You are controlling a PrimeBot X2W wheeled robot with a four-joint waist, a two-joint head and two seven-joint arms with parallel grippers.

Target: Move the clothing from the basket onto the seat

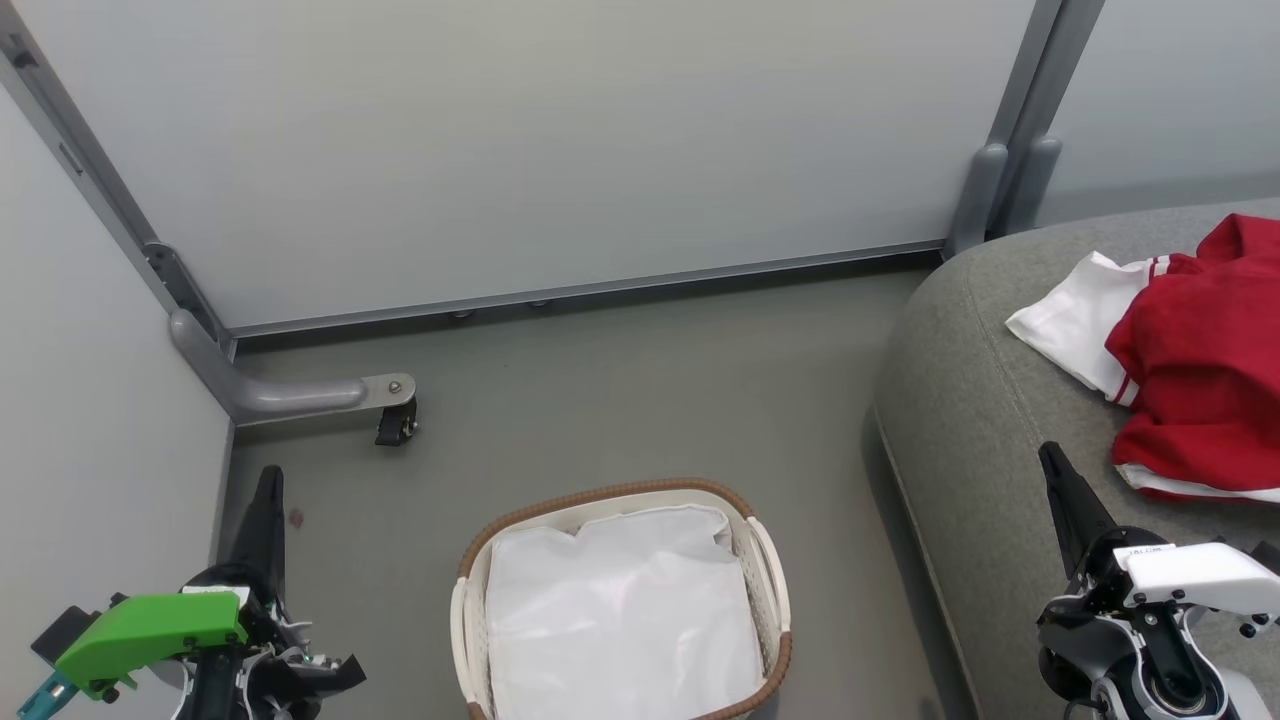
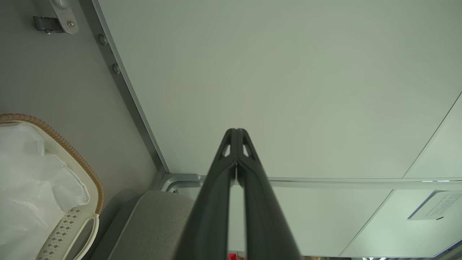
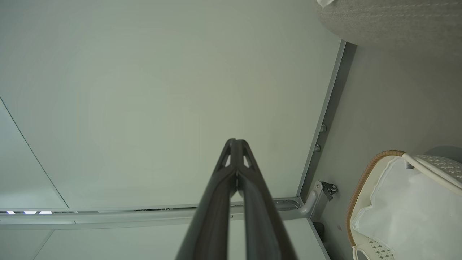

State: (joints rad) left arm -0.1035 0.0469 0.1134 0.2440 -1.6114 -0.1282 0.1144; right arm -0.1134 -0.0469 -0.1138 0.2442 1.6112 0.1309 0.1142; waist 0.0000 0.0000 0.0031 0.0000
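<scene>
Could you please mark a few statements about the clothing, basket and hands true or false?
1. The bright-red and white sports clothing lies on the large grey fabric seat. True.
2. The small white basket with a brown woven rim holds a red garment. False: inside is just its white fabric liner.
3. The left hand and the right hand are both shut. True.
4. The right hand grips the clothing. False: it is apart from it, empty.
5. The basket stands on the seat. False: it stands on the grey floor.

Black fingers (image 1: 265, 520), green left cover (image 1: 150, 630), white right cover (image 1: 1200, 570).
</scene>
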